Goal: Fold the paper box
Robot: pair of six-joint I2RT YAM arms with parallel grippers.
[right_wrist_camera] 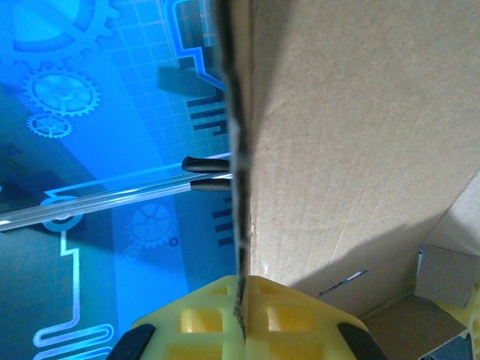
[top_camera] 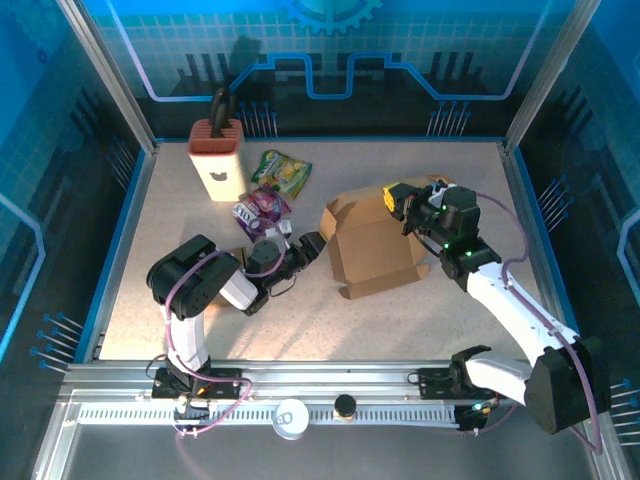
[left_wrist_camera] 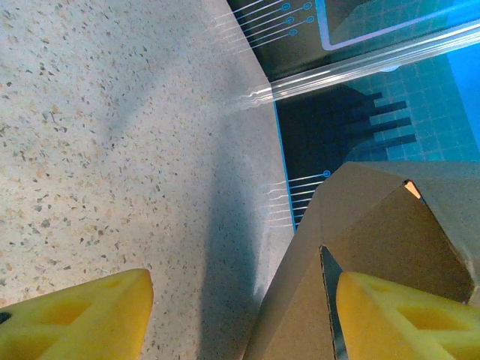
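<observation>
Clamping paper box [right_wrist_camera: 352,135] wall, right gripper [top_camera: 396,200], left gripper [left_wrist_camera: 240,315] spread, perhaps touching it

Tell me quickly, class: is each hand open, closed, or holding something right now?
Left hand: open around a corner of the box, not gripping it.
Right hand: closed on the box's wall.

Bright overhead light, soft shadows (paper box [right_wrist_camera: 337,150] blurred up close).
</observation>
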